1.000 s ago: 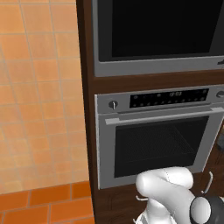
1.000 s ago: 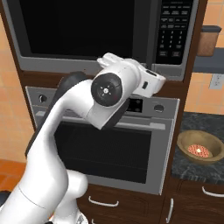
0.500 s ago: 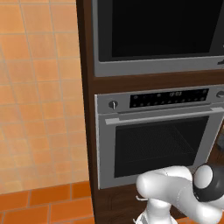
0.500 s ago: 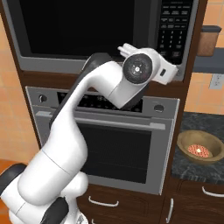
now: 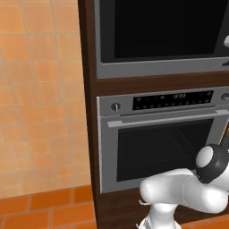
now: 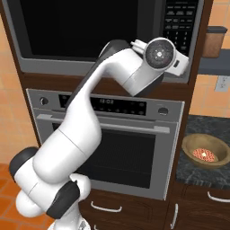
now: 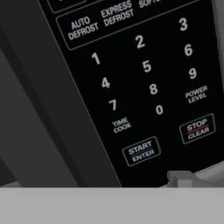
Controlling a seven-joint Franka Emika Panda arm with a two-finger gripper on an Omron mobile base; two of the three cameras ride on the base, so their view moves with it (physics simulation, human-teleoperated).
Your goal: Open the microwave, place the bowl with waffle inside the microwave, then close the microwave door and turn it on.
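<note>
- Pincer (image 6: 186, 60): raised at the keypad of the microwave, at the right end of that appliance in the right base view; the fingers themselves are hidden there behind the round white wrist, so the spread does not show directly, but the jaws stand wide, pinching nothing.
- Keypad (image 7: 146, 68): straight ahead of the pincer and very close in the hand view, tilted in that picture; white digits on black, with "AUTO DEFROST" and "EXPRESS DEFROST" labels beyond them.
- START/ENTER button (image 7: 141, 151): the nearest key to the pincer, just ahead of it; STOP/CLEAR button (image 7: 197, 128) just beside it.
- Microwave (image 6: 90, 67): set high in the dark wood cabinet, level with the pincer; its grey frame runs off to the pincer's left.
- Door (image 6: 76, 27): wide black glass panel left of the pincer, lying flush in the frame, shut.
- Oven (image 6: 112, 148): directly below the pincer and the microwave; grey front with a knob, a display strip, a bar handle and a dark window; the arm crosses in front of it.
- Bowl (image 6: 207, 151): brown, low and to the right of the pincer, well apart from it, on a dark speckled counter (image 6: 197, 173) beside the oven; something round and reddish lies inside, too small to tell more.
- Tiled wall (image 5: 40, 98): orange, far to the left of the pincer, past the cabinet's edge.
</note>
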